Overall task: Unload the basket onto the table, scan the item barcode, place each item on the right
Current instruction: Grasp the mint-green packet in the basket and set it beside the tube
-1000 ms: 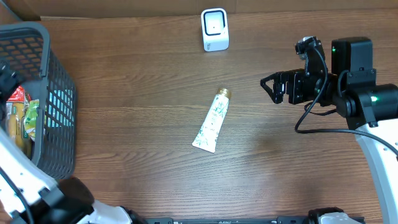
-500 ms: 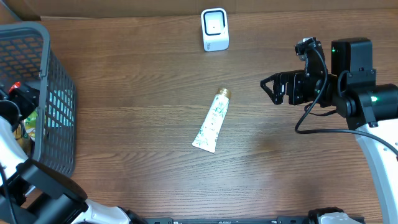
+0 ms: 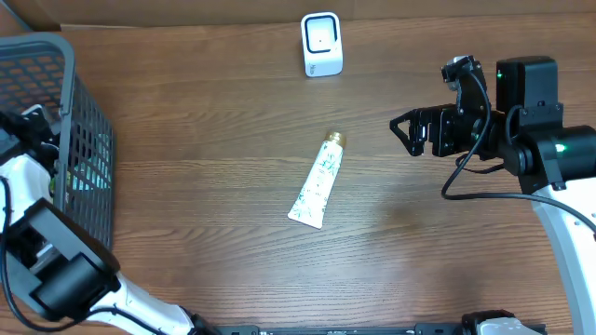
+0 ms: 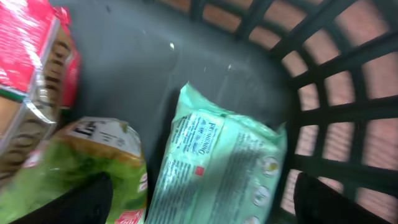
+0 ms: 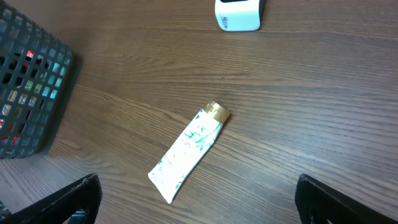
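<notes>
My left gripper is open inside the dark mesh basket, its fingertips on either side of a pale green packet without touching it. A bright green packet and a red packet lie beside it. A white tube with a gold cap lies on the table's middle, also in the right wrist view as the tube. The white scanner stands at the back. My right gripper hangs open and empty, to the right of the tube.
The basket takes up the table's left side, with my left arm reaching over its near wall. The scanner is upright near the back edge. Brown wooden tabletop lies between basket, tube and scanner.
My left arm has shifted within the basket toward its right wall, and its jaws have widened a little. The right arm and the tube have not moved.
</notes>
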